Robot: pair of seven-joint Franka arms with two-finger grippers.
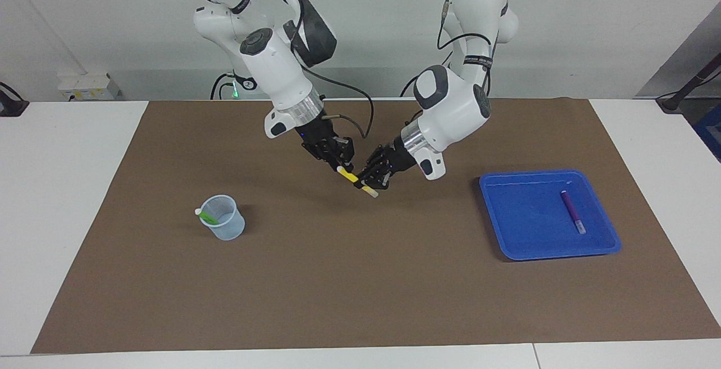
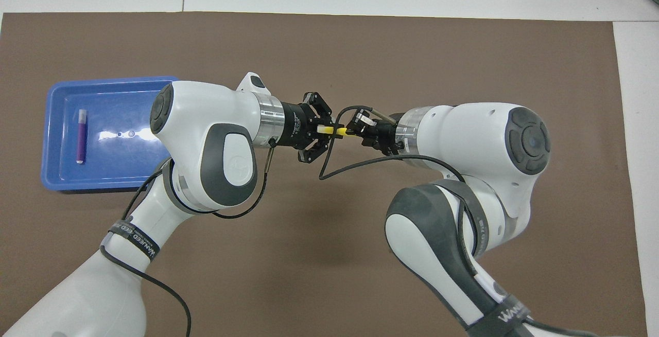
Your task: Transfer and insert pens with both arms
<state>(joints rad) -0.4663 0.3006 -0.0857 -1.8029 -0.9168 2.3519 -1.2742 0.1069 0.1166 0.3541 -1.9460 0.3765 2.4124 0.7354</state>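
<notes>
My left gripper (image 1: 365,183) (image 2: 322,130) is shut on the yellow pen (image 1: 354,178) (image 2: 338,130) and holds it slanted in the air over the middle of the brown mat. The pen's free end reaches into my right gripper (image 1: 344,167) (image 2: 352,131), which meets it tip to tip from the other arm's end. The green pen (image 1: 208,217) stands in a clear plastic cup (image 1: 226,227) toward the right arm's end. The purple pen (image 1: 573,211) (image 2: 81,136) lies in the blue tray (image 1: 510,186) (image 2: 51,121) toward the left arm's end.
A brown mat (image 1: 360,279) (image 2: 329,43) covers most of the white table. In the overhead view the right arm hides the cup. A black cable (image 2: 329,164) loops down below the two grippers.
</notes>
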